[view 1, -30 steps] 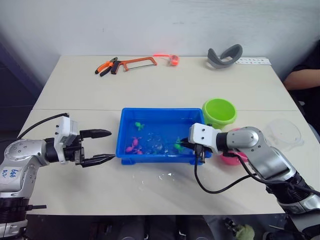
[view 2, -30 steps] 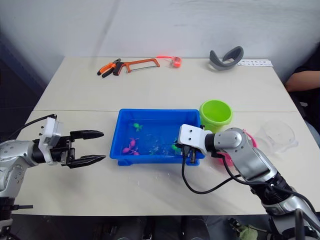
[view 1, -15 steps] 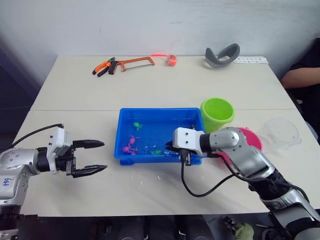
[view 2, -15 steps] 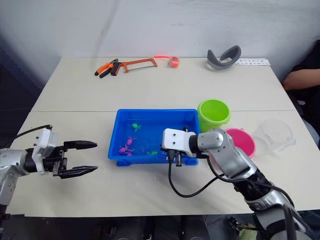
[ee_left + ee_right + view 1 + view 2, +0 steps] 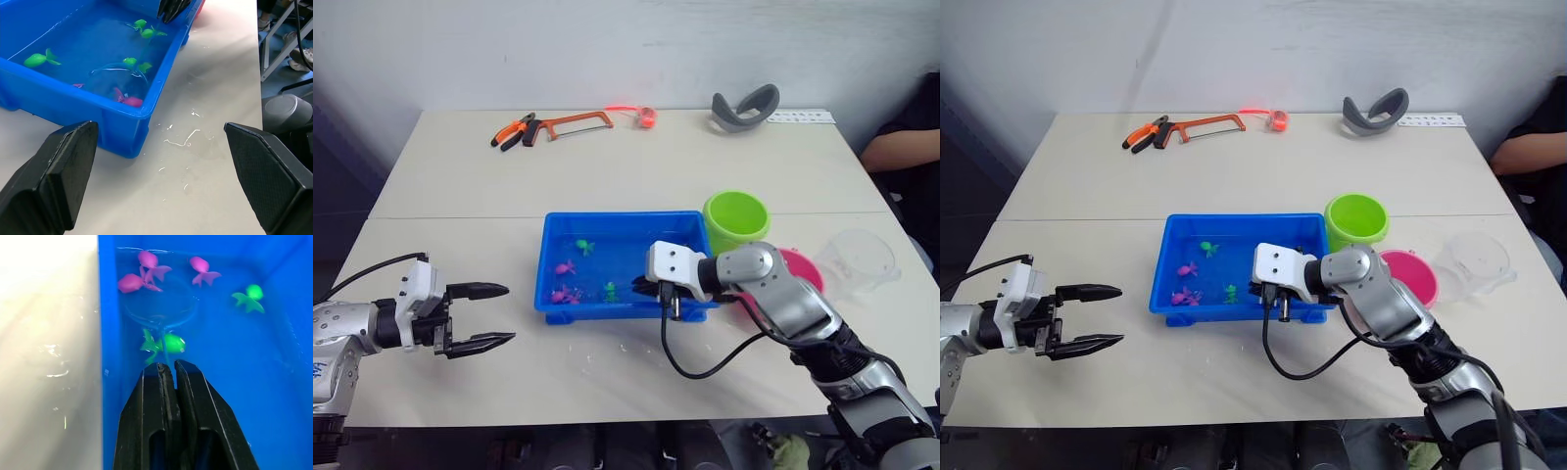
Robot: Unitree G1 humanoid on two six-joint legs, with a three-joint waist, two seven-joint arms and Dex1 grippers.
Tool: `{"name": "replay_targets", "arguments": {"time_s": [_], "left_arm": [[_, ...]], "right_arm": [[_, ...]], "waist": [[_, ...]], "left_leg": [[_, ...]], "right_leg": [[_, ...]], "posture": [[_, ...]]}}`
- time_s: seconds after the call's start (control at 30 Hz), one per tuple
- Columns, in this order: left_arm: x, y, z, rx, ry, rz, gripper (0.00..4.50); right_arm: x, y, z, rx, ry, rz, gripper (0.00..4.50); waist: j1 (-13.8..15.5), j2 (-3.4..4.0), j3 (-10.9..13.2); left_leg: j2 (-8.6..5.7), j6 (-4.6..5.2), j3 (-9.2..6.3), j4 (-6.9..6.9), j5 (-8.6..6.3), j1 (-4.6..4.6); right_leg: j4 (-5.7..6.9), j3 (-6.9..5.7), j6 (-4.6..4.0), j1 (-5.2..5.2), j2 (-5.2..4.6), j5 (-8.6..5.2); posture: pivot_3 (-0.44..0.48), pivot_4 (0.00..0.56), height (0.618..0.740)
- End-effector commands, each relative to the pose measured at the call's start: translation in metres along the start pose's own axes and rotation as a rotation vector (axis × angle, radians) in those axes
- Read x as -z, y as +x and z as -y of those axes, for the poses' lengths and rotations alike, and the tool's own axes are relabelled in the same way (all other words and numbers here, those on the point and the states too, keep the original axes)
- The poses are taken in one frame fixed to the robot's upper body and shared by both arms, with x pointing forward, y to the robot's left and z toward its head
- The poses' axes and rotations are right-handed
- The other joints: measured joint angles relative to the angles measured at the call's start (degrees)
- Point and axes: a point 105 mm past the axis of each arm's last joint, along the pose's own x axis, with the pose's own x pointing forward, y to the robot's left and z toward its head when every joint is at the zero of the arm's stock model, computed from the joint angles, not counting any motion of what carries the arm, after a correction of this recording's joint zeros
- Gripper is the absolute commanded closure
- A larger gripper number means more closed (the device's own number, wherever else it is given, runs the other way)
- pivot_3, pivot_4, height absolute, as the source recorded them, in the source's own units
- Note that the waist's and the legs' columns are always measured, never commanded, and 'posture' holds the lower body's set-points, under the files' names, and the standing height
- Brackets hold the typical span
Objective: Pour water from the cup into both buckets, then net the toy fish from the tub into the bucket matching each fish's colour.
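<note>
Blue tub [image 5: 558,257] netting: I'm sweeping the net [image 5: 159,308], pinched in my right gripper [image 5: 168,369], toward a pink fish; left gripper [image 5: 480,315] idling wide open, empty; next, scoop and lift.

On the pale table [image 5: 607,176], far beyond the left pincer [image 5: 509,313], lie orange pliers [image 5: 512,130] touching a hacksaw [image 5: 573,122]. Far beyond the right pincer [image 5: 641,287] lies a grey curved band [image 5: 744,106]. Small water drops [image 5: 181,142] lie just ahead of the left pincer.
</note>
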Motion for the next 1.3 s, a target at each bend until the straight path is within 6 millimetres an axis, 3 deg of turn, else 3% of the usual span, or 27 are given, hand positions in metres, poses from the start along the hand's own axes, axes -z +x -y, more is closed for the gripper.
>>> {"name": "replay_targets", "arguments": {"time_s": [0.03, 0.4, 0.87, 1.3], "left_arm": [[-0.008, -0.006, -0.003, -0.017, 0.047, -0.012, 0.02], [-0.009, -0.004, -0.006, -0.035, 0.051, 0.009, 0.02], [-0.03, 0.004, -0.014, -0.061, 0.051, 0.121, 0.02], [-0.076, 0.041, -0.031, -0.06, 0.031, 0.306, 0.02]], "right_arm": [[0.0, -0.009, 0.008, 0.015, -0.01, -0.014, 4.5], [0.004, -0.017, 0.009, -0.001, 0.057, -0.013, 4.5], [-0.006, -0.057, 0.02, 0.028, 0.137, 0.109, 4.5], [0.001, -0.102, 0.016, 0.17, 0.177, 0.197, 4.5]], "waist": [[0.0, 0.0, 0.0], [0.0, 0.0, 0.0], [0.0, 0.0, 0.0], [1.0, -0.01, 0.0]], "left_leg": [[0.0, 0.0, 0.0, -0.02, 0.0, 0.0], [0.0, 0.0, 0.03, -0.06, 0.0, 0.0], [0.0, 0.0, 0.04, -0.12, -0.01, -0.03], [0.0, 0.0, 0.04, -0.1, -0.01, -0.03]], "right_leg": [[0.0, 0.0, 0.0, 0.0, 0.0, 0.0], [0.0, 0.01, 0.0, -0.05, 0.0, 0.0], [-0.02, 0.0, 0.0, -0.08, -0.01, 0.0], [-0.01, 0.0, 0.0, -0.06, -0.01, 0.0]], "posture": [[0.0, 0.15, 0.74], [0.0, 0.15, 0.74], [0.0, 0.15, 0.74], [0.0, 0.15, 0.74]]}}
